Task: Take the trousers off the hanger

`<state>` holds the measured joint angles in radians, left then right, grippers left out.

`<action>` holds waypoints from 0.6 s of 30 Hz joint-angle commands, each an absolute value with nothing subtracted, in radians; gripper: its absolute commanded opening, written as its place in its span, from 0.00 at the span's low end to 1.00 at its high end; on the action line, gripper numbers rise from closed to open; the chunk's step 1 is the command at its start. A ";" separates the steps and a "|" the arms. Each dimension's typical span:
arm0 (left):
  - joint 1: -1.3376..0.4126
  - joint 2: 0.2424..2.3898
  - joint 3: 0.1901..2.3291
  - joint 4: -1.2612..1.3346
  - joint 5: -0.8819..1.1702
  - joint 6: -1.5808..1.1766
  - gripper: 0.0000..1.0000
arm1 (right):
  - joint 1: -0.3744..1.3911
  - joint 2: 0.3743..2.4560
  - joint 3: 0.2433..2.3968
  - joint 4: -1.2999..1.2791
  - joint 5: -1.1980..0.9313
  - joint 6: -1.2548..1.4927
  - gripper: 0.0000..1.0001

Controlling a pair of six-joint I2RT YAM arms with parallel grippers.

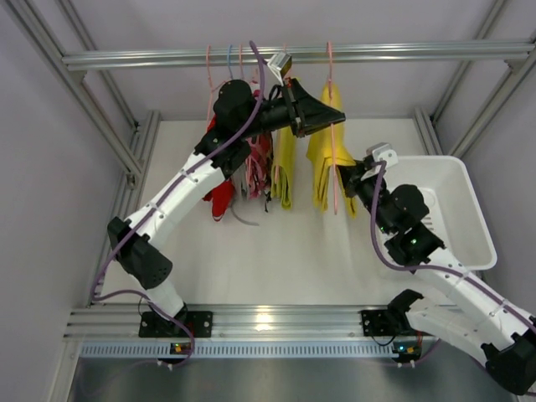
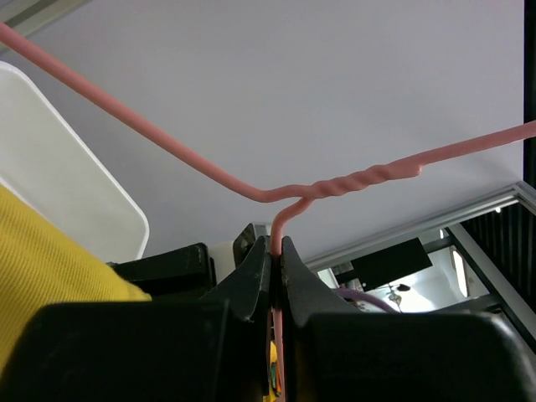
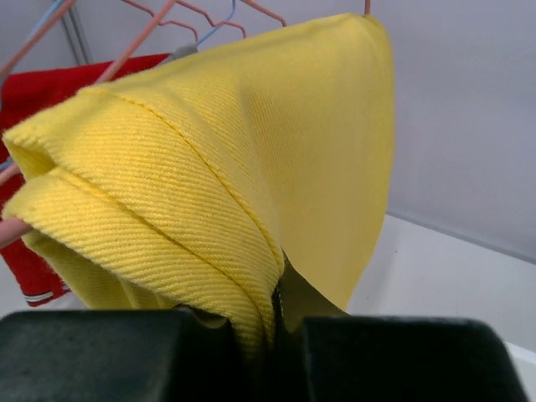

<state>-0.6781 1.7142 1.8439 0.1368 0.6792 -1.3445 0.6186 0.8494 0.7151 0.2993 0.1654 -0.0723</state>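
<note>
Bright yellow trousers hang folded over a pink wire hanger on the rail. Duller yellow-green trousers hang just left of them. My left gripper is shut on the pink hanger's neck; in the left wrist view the wire runs up from between the closed jaws. My right gripper is shut on the bright yellow trousers' lower right edge; in the right wrist view the cloth fills the frame and its fold is pinched between the jaws.
A red garment and a pink patterned garment hang on other hangers to the left. A white bin stands at the right on the table. The metal rail crosses the back.
</note>
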 commanded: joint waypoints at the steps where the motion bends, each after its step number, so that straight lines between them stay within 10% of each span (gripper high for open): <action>1: -0.681 1.588 1.830 0.336 0.707 -1.307 0.00 | 0.598 0.808 0.830 0.292 0.129 -0.031 0.00; 18: -0.658 1.574 1.606 0.149 0.675 -0.997 0.00 | 0.598 0.715 1.199 0.149 0.023 0.152 0.00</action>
<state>-0.6674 1.5906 1.6119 0.1459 0.7071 -1.0714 0.6147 0.7704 1.0847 -0.0322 0.0277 0.1184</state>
